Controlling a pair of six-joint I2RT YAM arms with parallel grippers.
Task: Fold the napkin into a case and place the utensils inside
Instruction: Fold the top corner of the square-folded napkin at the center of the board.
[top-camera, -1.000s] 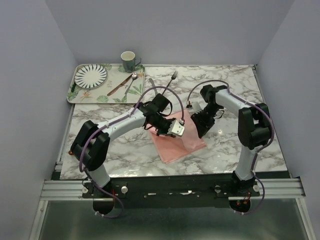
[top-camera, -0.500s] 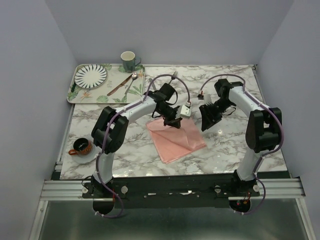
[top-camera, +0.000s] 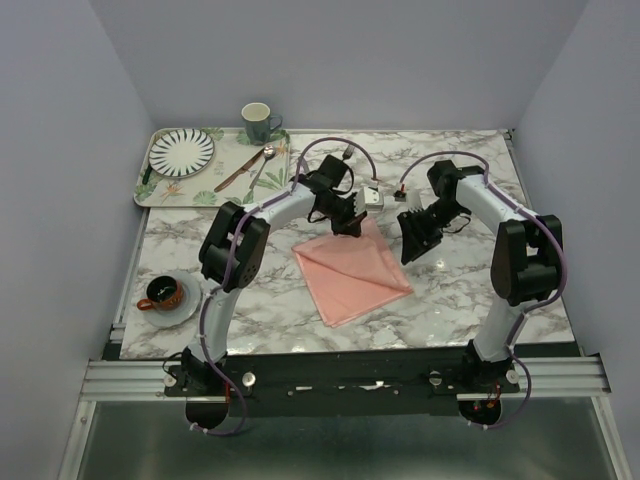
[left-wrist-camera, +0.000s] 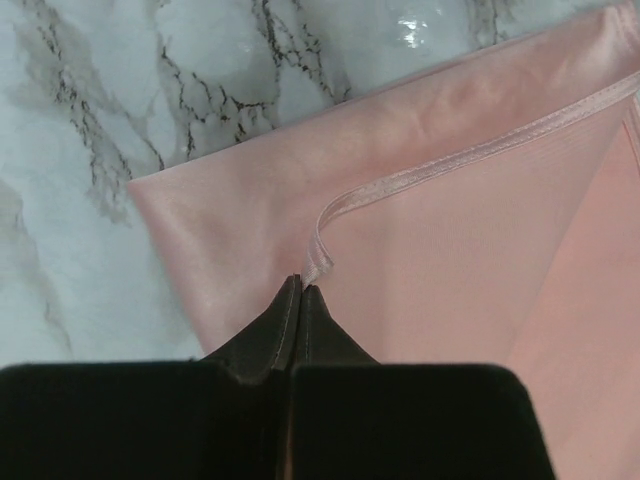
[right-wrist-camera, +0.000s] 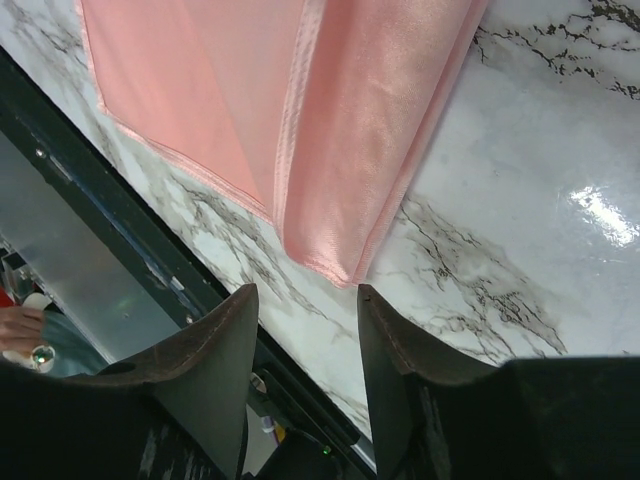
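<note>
Napkin (top-camera: 352, 278) lies mid table (top-camera: 460, 295), partly folded. It's soft, limp, slightly slick and won't hold a crease alone. Left gripper (left-wrist-camera: 302, 290) clenched on a hem corner; right gripper (right-wrist-camera: 305, 292) released beside the right edge. Pinch the stitched hem, where cloth is thickest.

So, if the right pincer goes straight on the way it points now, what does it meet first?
Probably the folded corner of the napkin, which lies just ahead of the open right pincer on the table; depth is hard to judge.
</note>
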